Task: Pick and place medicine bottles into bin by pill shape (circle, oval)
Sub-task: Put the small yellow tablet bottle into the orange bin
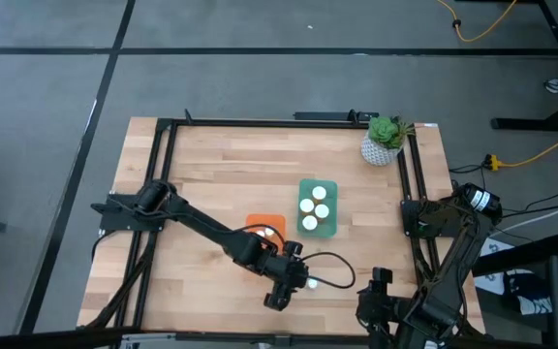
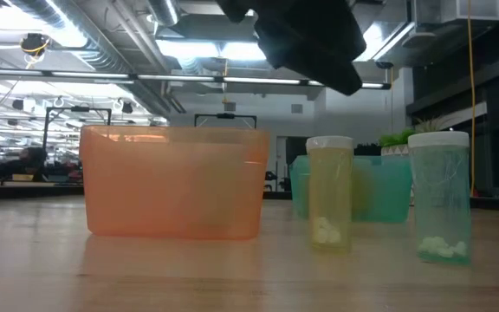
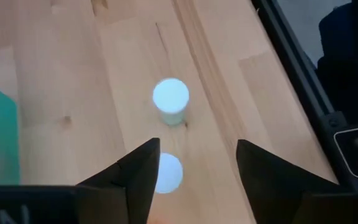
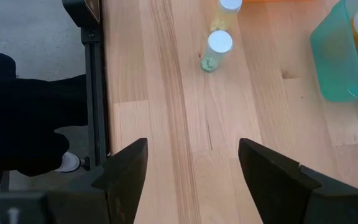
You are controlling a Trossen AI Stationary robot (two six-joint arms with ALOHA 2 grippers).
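At the desk's [image 1: 201, 165] near edge, toward its right corner, the right claw [image 4: 192, 149] waits with its fingers spread and nothing between them, looking out over bare wood. It seems parked there to leave room for the other arm.

Just beyond it, the left arm reaches across from the left side. The left claw [image 3: 197, 149] hangs over two loose bottles, fingers spread and holding nothing. One white cap [image 3: 166, 173] shows low in the gap, close to one finger, and the other cap [image 3: 170, 96] sits a little past the fingertips. The open spread looks like the set-up for coming down around the closer bottle.

From desk height the pair stand upright and apart. There is a yellowish bottle [image 2: 329, 195] and a greenish bottle [image 2: 440, 198], each with a few pale pills at the bottom. I cannot read the pill shape, so I cannot say which bin either bottle belongs in.

Farther back are two bins, side by side, presumably one per pill shape. The orange bin [image 1: 271, 222] is partly covered by the arm, but white caps show inside it. The teal bin [image 1: 332, 186] shows what I count as four white caps, already sorted.

At the far right corner is one plant pot [image 1: 380, 151], well apart from the work.
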